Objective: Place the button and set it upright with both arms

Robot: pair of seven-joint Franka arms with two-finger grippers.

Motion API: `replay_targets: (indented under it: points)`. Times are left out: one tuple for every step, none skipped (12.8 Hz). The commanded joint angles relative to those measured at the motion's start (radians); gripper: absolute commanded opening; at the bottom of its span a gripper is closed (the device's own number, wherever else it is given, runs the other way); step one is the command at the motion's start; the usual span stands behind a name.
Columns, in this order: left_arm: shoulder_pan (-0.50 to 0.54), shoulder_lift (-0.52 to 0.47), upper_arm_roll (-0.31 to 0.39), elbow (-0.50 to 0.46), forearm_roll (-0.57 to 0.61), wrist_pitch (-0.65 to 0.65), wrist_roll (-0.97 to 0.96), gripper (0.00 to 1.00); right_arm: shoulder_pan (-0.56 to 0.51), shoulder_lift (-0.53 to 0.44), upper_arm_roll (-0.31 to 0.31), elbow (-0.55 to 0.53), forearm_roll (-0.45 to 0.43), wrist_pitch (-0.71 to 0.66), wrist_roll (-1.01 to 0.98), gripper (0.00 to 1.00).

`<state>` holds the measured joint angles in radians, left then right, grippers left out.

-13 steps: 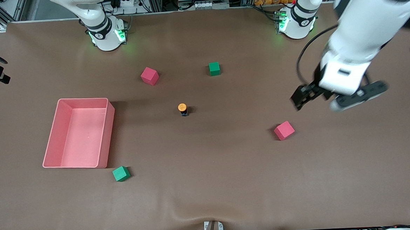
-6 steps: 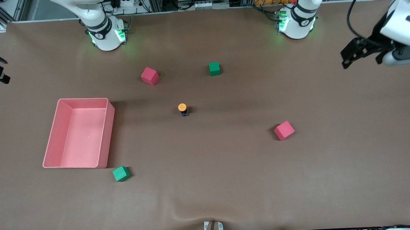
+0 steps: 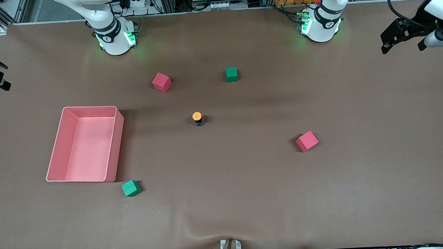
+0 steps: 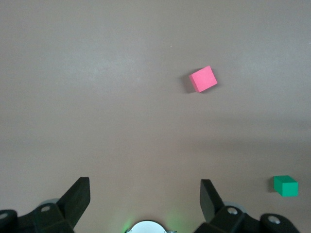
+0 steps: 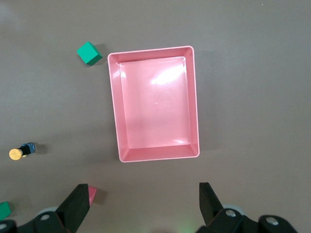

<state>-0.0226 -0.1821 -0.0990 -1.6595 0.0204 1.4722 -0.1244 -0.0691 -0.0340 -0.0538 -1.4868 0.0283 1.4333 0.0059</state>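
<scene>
A brown table (image 3: pixel 248 199) seen from a high camera. Near its middle the button (image 3: pixel 197 118) stands upright on its black body, orange cap on top, touching nothing.

A pink tray (image 3: pixel 57 144) sits toward the right arm's end, with a green cube (image 3: pixel 130 188) just beside its corner nearest the camera. A pink cube (image 3: pixel 161 82) and a second green cube (image 3: pixel 231 74) lie closer to the arm bases than the button. Another pink cube (image 3: pixel 307 141) lies toward the left arm's end.

The left gripper (image 3: pixel 404 39) hangs in the air over the table's edge at the left arm's end, partly cut off by the frame. Its wrist view shows the fingers (image 4: pixel 75 199) spread wide with nothing between them, over bare table.

The right gripper (image 5: pixel 144 201) is mostly cut off by the left edge of the front camera's picture; its fingers also appear in its own wrist view. Its fingers also stand wide apart and hold nothing. It is high over the tray, whose inside is bare. That view also catches the button at one edge; the left wrist view does not.

No writing can be read anywhere.
</scene>
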Motion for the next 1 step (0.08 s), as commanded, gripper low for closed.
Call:
replay_targets:
  points:
    - [0.001,-0.014,-0.001,0.022,-0.017,-0.045,0.017,1.00,-0.012,-0.009,0.008,0.002,0.013,-0.008,0.013,1.00]
